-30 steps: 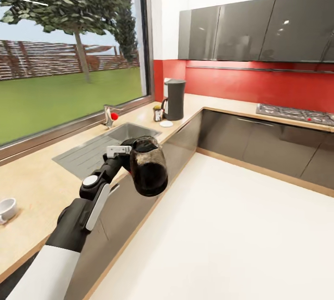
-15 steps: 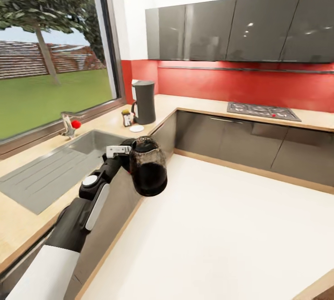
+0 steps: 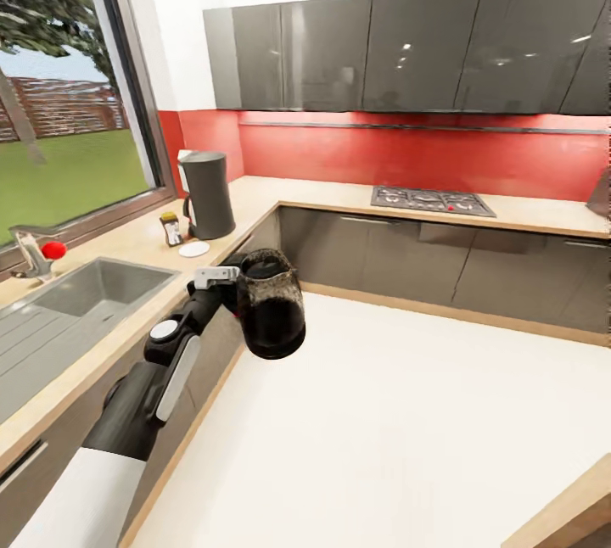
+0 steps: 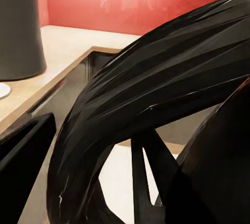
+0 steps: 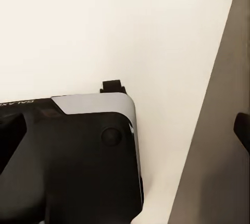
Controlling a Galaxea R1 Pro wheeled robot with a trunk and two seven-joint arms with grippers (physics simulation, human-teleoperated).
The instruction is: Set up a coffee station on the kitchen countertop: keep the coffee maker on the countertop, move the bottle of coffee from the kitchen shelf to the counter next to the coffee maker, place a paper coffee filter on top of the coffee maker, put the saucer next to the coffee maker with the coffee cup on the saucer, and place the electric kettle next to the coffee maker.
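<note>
The left arm reaches forward and slightly up from the lower left of the head view, elbow bent, its gripper (image 3: 231, 275) clamped on the handle of the electric kettle (image 3: 271, 315), a dark glassy vessel held in the air over the white floor (image 3: 407, 429), just off the edge of the countertop (image 3: 127, 243). In the left wrist view the kettle's black handle (image 4: 156, 109) curves close across the lens. On the countertop near the corner stands the coffee maker (image 3: 208, 194), with the bottle of coffee (image 3: 172, 229) just beside it and a white saucer (image 3: 194, 249) in front. The sink (image 3: 76, 289) lies nearer. Whether the right gripper is open or closed cannot be told; the right wrist view shows the robot's base (image 5: 67, 156) over the floor.
</note>
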